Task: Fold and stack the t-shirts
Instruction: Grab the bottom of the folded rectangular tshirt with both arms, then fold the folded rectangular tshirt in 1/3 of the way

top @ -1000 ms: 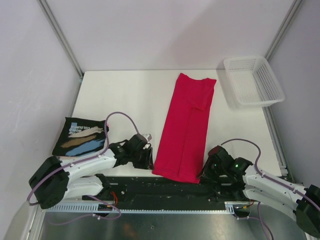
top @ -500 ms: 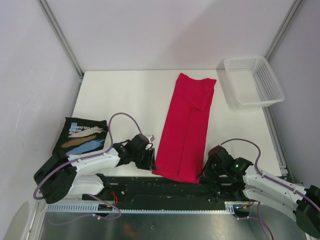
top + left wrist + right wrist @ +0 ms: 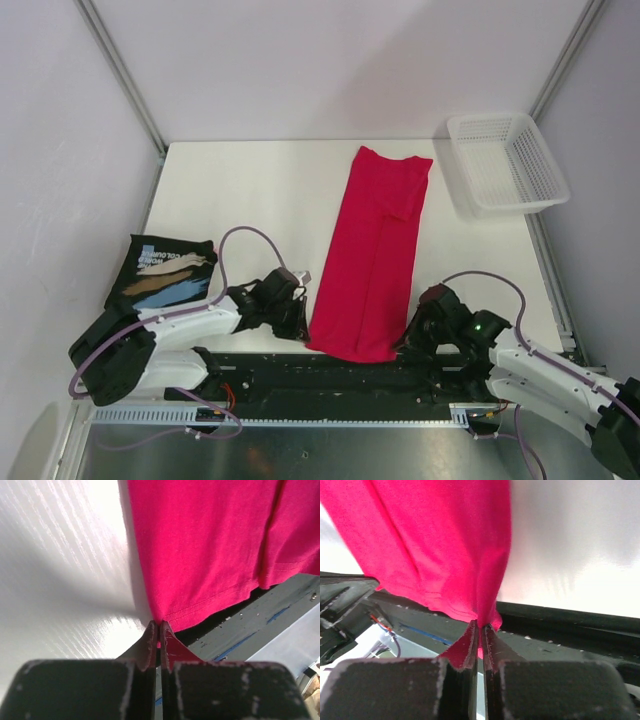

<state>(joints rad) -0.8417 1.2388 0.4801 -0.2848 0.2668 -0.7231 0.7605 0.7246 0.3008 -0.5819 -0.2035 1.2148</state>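
Left gripper (image 3: 159, 630): jaws pressed together on the near left corner of the plain crimson-pink cloth t-shirt (image 3: 210, 545), with a sliver of its hem nipped between the fingertips
Right gripper (image 3: 480, 627): jaws closed tight on the near right corner of the same shirt, where the cloth bunches and draws down into the pinch
Crimson-pink cloth t-shirt: folded into a long, narrow strip that runs straight ahead from between the two grippers, flat on the white table top (image 3: 250, 190); its near hem, at the fingertips, hangs just past the table's near edge over the black base rail (image 3: 300, 375)
Black cloth t-shirt with a white, tan and light-blue print (image 3: 165, 270): folded flat, print up, off to the left of the left gripper and well apart from it, near the table's left edge
White plastic mesh basket (image 3: 490, 118): far ahead and to the right of the right gripper, well apart from it, beyond the pink strip's far right corner
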